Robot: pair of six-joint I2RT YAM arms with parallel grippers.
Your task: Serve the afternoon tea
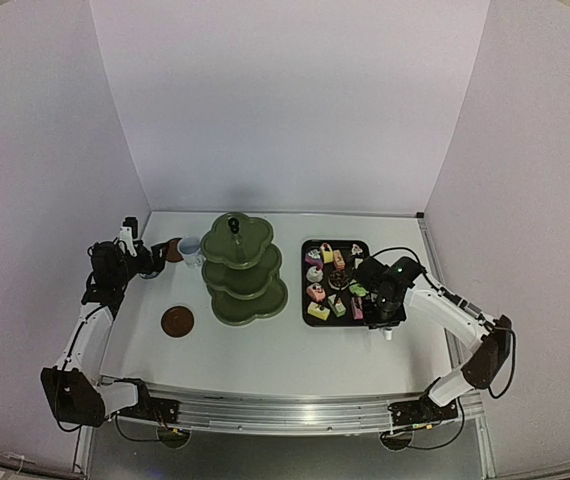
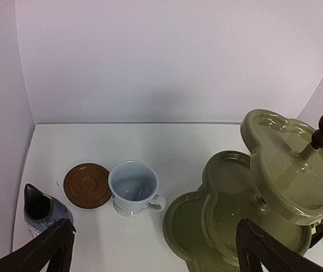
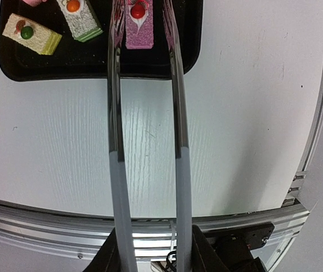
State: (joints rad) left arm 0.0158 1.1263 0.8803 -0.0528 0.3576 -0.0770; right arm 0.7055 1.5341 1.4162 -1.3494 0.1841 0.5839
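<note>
On the black tray [image 3: 93, 62], at the right of the worktop [image 3: 252, 113], a pink cake [image 3: 139, 25] lies between the two tips of the thin metal tongs [image 3: 115, 113]. Its long axis runs along the tong arms, pointing away from the right gripper [image 3: 156, 252]. Whether the tips touch it, I cannot tell. The right jaws pinch the tongs at their near end. The left gripper [image 2: 154, 226] hangs with jaws spread wide before the white mug [image 2: 133, 187], whose handle points to the olive-green stand [image 2: 275, 187].
</note>
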